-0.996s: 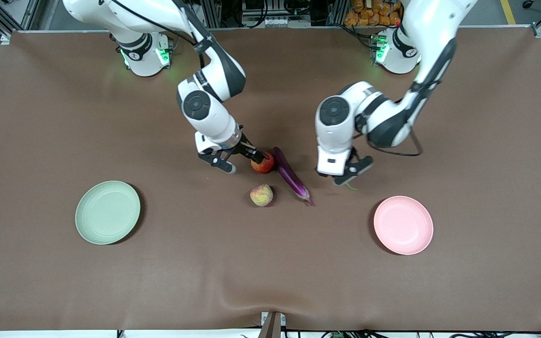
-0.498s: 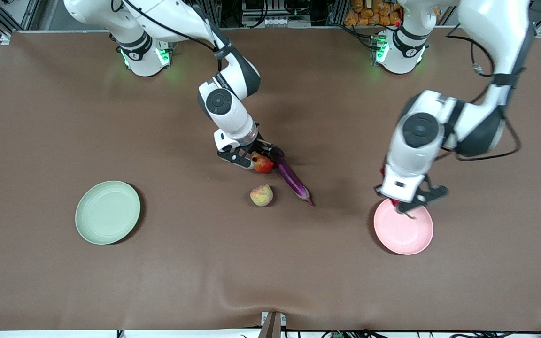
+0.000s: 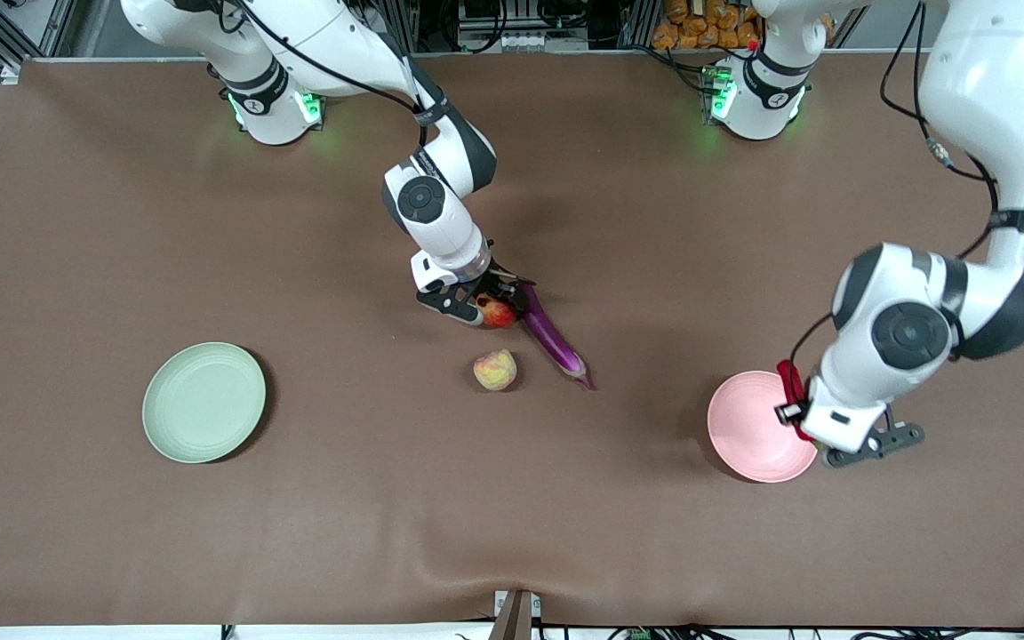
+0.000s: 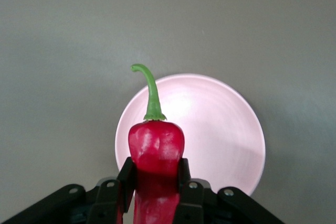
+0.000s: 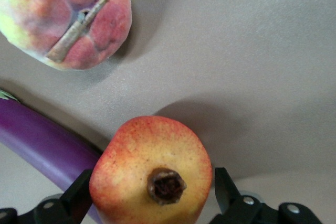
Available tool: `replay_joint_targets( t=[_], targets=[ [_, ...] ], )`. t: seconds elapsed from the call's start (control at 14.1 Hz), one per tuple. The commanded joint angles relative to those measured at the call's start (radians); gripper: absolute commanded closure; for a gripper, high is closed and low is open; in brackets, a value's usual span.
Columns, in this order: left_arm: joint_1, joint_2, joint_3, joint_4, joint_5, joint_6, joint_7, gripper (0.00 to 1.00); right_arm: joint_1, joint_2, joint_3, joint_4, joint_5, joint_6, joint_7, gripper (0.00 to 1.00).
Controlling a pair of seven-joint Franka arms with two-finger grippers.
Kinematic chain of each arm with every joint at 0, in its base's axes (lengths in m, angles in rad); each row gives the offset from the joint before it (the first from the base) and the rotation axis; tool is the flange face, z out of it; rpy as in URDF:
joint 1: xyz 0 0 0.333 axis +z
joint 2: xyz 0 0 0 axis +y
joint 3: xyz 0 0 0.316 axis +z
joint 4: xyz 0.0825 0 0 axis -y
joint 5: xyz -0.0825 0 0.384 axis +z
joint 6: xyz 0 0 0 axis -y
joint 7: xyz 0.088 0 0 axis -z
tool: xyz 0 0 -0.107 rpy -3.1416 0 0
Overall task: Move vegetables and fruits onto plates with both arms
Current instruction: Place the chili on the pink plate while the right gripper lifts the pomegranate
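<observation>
A: What do we have, low in the frame first?

B: Pale green plate (image 3: 204, 402) at the right arm's end of the desk (image 3: 512, 533), pale pink plate (image 3: 748, 436) at the left arm's end. We see the left hand (image 4: 155, 178) over the pink plate, clamped tight on the red chili pepper (image 4: 156, 148), green stem pointing out.

A: Mid-frame?

B: Peach-like fruit (image 3: 495, 370) nearest us, eggplant (image 3: 552, 336) just beside it. The red fruit (image 3: 498, 313) is above them in the frame, on the desk, touching the eggplant.

A: Right hand?

B: We see the right hand (image 3: 487, 302) down around the red fruit, fingers (image 5: 79, 192) parted on either side, not clamped.
</observation>
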Motion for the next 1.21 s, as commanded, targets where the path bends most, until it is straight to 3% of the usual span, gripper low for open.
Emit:
replay_joint_targets(
  t=[0.0,0.07,0.28,0.57,0.64,0.71,0.78,0.92,1.14],
  targets=[
    [-0.021,0.100,0.032,0.116,0.010,0.011,0.011,1.00,0.013,-0.011,-0.015,-0.003,0.005,0.009,0.010,0.39],
    [-0.027,0.116,0.052,0.117,0.010,0.031,0.013,1.00,0.012,-0.023,-0.015,-0.004,0.005,0.008,0.024,0.45],
    [-0.027,0.148,0.061,0.114,0.010,0.056,0.010,1.00,-0.014,-0.106,-0.018,-0.019,0.005,-0.047,0.055,0.45],
    [-0.032,0.162,0.062,0.110,0.016,0.072,0.010,0.99,-0.135,-0.271,-0.036,-0.013,0.003,-0.346,0.017,0.45],
    [-0.029,0.160,0.063,0.110,0.017,0.072,0.011,0.88,-0.190,-0.313,-0.036,-0.009,0.005,-0.433,-0.029,0.45],
    [-0.026,0.162,0.063,0.110,0.017,0.072,0.014,0.66,-0.249,-0.350,-0.035,0.002,0.006,-0.533,-0.092,0.45],
    [-0.026,0.160,0.063,0.110,0.017,0.073,0.013,0.02,-0.293,-0.374,-0.036,0.020,0.006,-0.617,-0.135,0.45],
    [-0.024,0.151,0.061,0.105,0.017,0.075,0.008,0.00,-0.388,-0.390,-0.036,0.066,0.005,-0.736,-0.212,0.45],
    [-0.017,0.133,0.061,0.105,0.016,0.075,0.005,0.00,-0.526,-0.349,-0.036,0.079,-0.001,-0.724,-0.403,0.45]
  ],
)
